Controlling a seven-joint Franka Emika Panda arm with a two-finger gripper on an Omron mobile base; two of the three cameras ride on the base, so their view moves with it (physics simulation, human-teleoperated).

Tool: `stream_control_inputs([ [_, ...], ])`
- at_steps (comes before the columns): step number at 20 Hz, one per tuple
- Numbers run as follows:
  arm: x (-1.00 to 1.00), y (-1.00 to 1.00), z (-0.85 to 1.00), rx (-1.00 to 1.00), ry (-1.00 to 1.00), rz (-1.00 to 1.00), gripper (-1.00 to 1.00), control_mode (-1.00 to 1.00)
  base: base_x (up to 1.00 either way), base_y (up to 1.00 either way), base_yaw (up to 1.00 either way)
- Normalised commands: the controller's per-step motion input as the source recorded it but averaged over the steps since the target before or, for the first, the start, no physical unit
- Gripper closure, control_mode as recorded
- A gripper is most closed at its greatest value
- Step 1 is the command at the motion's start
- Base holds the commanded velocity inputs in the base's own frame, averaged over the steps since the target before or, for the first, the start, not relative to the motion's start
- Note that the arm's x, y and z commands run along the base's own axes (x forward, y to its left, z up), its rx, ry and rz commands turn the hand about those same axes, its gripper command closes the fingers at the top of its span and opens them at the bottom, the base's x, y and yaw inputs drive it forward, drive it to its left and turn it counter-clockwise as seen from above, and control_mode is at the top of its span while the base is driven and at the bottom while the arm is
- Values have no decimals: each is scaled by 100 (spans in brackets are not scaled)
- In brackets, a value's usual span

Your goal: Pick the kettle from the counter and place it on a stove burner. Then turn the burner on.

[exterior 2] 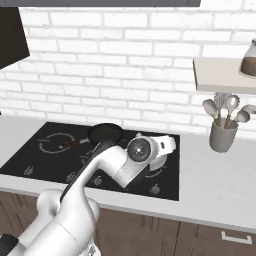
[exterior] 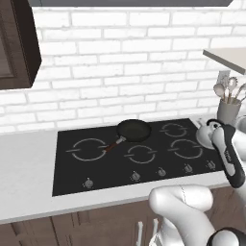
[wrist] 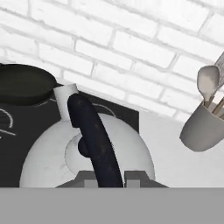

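Note:
The silvery-white kettle (wrist: 87, 153) sits right under my hand, and its dark arched handle (wrist: 94, 135) runs up between my two finger tips. My gripper (wrist: 110, 177) is shut on that handle. In the left base view the kettle (exterior: 202, 138) is at the right edge of the black stove (exterior: 96, 168), where the cooktop meets the light grey counter (exterior: 29, 163), and my gripper (exterior: 212, 129) is on top of it. The nearest burner, a ring with side dashes, lies just to the left. Whether the kettle rests on the surface or hangs just above it, I cannot tell.
A black frying pan (exterior: 133, 129) sits on the back middle ring with its handle pointing front-left. A grey utensil cup (exterior: 228, 110) stands on the counter just right of the kettle. Silver knobs (exterior: 136, 176) line the stove's front edge. A wall shelf (exterior 2: 220, 75) hangs above the cup.

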Motion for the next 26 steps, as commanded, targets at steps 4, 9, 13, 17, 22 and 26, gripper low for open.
stream_control_inputs([
  [4, 1, 42, 26, -7, 5, 15, 100, -100, 0, 0, 0],
  [9, 2, 30, 5, -5, 12, 16, 100, -100, 0, 0, 0],
  [13, 0, 35, 5, -5, 6, 16, 100, -100, 0, 0, 0],
  [17, 0, 56, 29, -5, 0, 15, 100, -100, 0, 0, 0],
  [22, 0, 76, 25, -6, 0, 13, 100, -100, 0, 0, 0],
  [26, 5, 83, 25, -3, 0, 11, 100, -100, 0, 0, 0],
])
